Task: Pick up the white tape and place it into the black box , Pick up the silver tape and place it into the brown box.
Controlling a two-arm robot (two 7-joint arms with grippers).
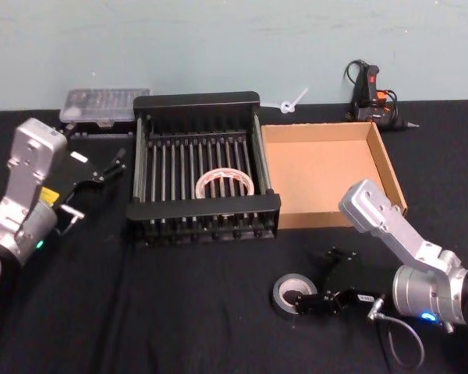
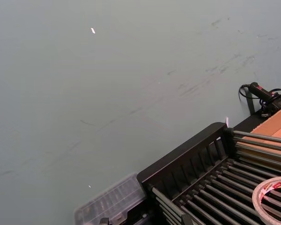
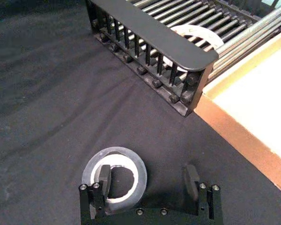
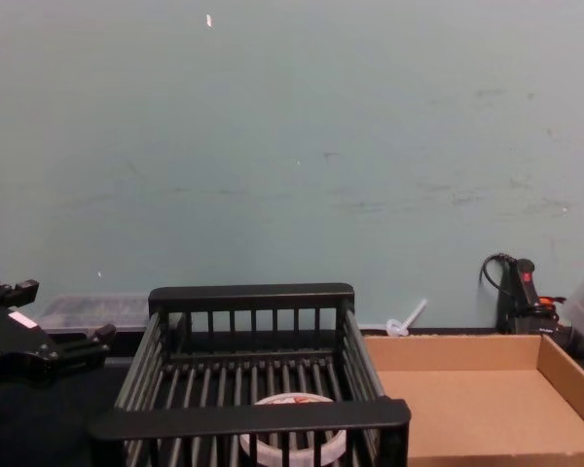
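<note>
The white tape [image 1: 225, 183] lies flat on the slatted floor of the black box [image 1: 196, 101], near its front wall; it also shows in the left wrist view [image 2: 274, 197], right wrist view [image 3: 196, 33] and chest view [image 4: 292, 440]. The silver tape [image 1: 290, 294] lies flat on the black cloth in front of the boxes. My right gripper [image 1: 316, 282] is open at table level beside it. In the right wrist view one finger [image 3: 104, 176] stands in the silver tape's [image 3: 114, 171] core, the other outside. The brown box [image 1: 327, 167] holds nothing. My left gripper [image 1: 100, 187] hangs open left of the black box.
A clear plastic case [image 1: 105, 105] sits left of the black box at the back left. A black glue gun [image 1: 370, 97] with its cable and a white plastic tie [image 1: 292, 103] lie at the back near the wall. Black cloth covers the table.
</note>
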